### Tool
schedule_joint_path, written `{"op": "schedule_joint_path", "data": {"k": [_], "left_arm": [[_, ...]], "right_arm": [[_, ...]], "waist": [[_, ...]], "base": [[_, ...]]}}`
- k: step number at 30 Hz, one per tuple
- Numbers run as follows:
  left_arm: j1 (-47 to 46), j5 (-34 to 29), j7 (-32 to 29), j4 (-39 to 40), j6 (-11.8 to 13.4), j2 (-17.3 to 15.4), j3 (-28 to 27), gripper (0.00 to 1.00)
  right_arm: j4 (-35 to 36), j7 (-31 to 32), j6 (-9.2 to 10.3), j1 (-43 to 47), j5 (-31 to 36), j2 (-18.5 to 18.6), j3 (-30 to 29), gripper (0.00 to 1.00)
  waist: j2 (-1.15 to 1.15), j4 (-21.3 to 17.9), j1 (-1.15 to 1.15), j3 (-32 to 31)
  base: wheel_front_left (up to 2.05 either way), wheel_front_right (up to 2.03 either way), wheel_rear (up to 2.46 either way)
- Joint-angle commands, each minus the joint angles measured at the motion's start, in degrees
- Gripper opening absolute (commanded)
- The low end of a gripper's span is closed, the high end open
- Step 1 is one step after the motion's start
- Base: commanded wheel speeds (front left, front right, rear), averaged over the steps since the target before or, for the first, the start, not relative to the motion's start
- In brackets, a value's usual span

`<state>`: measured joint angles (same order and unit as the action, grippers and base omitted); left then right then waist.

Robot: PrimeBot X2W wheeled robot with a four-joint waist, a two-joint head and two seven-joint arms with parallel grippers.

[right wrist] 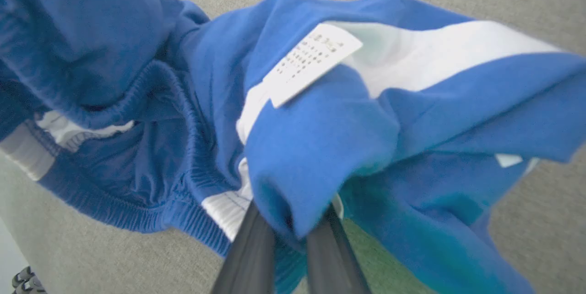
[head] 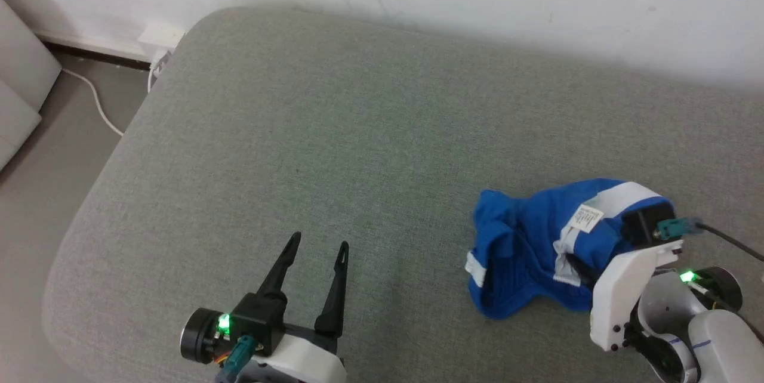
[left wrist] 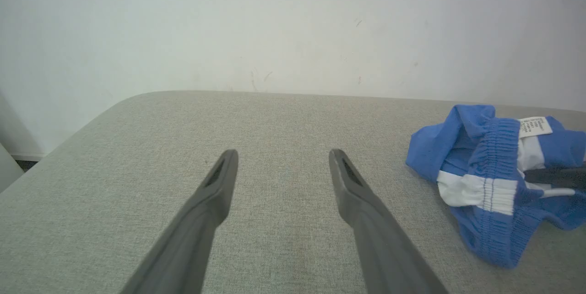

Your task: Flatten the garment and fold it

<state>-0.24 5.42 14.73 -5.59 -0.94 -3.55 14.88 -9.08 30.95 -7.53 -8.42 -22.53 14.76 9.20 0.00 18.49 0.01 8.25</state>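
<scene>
Finding: the garment (head: 537, 240) lies crumpled on the grey cushion (head: 358, 132), at about 4 o'clock from the centre of the head view, not yet flattened. Its gathered waistband is turned outward, and its white tag (head: 587, 218) sits on top beside a white stripe. The right gripper (right wrist: 289, 234) is at the heap's 4 o'clock edge. In the right wrist view its two dark fingers stand close together with a fold of blue cloth nipped between them (the tips themselves are buried under the fabric). The hold reads as a purchase for lifting or drawing the bundle open, since no fold can be made on a heap. The left gripper (head: 320, 240) has its fingers spread and carries nothing. It stands over bare cushion, with the garment well apart at its 3 o'clock in the head view. This looks like a waiting post, clear of the cloth until a second edge is exposed for it to take. The left fingertips do not touch the cushion.
</scene>
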Motion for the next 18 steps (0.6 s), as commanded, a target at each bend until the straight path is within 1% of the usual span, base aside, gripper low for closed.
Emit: {"op": "schedule_joint_path", "data": {"k": [1,3,6,12,15,16,18], "left_arm": [[-0.07,-0.73,0.27,-0.36,-0.19,0.37,-0.49,1.00],[0.43,-0.97,0.27,-0.52,-0.28,0.38,-0.98,1.00],[1.07,-1.28,0.27,-0.66,-0.48,0.35,-1.76,1.00],[1.46,-1.78,0.27,-0.94,-0.96,0.34,-2.72,1.00],[1.56,-1.91,0.27,-1.17,-1.14,0.38,-2.83,1.00],[1.56,-1.91,0.27,-1.17,-1.14,0.38,-2.83,1.00],[1.49,-1.89,0.27,-1.23,-1.06,0.42,-2.90,1.00]], "right_arm": [[0.59,-1.73,0.04,0.29,-1.02,-0.65,-1.31,0.00],[2.04,-2.71,0.04,1.71,-1.89,-1.12,-2.79,0.00],[5.37,-2.50,0.04,4.90,-2.74,-1.06,-5.27,0.00],[12.31,1.89,0.04,12.55,-4.00,-0.22,-11.96,0.00],[13.03,5.00,0.04,16.49,-3.41,-0.15,-14.58,0.00],[13.03,5.00,0.04,16.49,-3.41,-0.15,-14.58,0.00],[12.89,5.61,0.04,18.29,-3.74,-1.40,-15.69,0.00]], "waist": [[0.00,-1.79,-0.01,-1.52],[0.00,-3.33,-0.01,-2.52],[0.00,-6.18,-0.01,-3.91],[0.00,-11.39,-0.01,-5.66],[0.00,-13.13,-0.01,-6.24],[0.00,-13.13,-0.01,-6.24],[0.00,-13.96,-0.01,-6.28]], "base": [[0.00,0.00,0.00],[0.00,0.00,0.00],[0.00,0.00,0.00],[0.00,0.00,0.00],[0.00,0.00,0.00],[0.00,0.00,0.00],[0.00,0.00,0.00]]}}
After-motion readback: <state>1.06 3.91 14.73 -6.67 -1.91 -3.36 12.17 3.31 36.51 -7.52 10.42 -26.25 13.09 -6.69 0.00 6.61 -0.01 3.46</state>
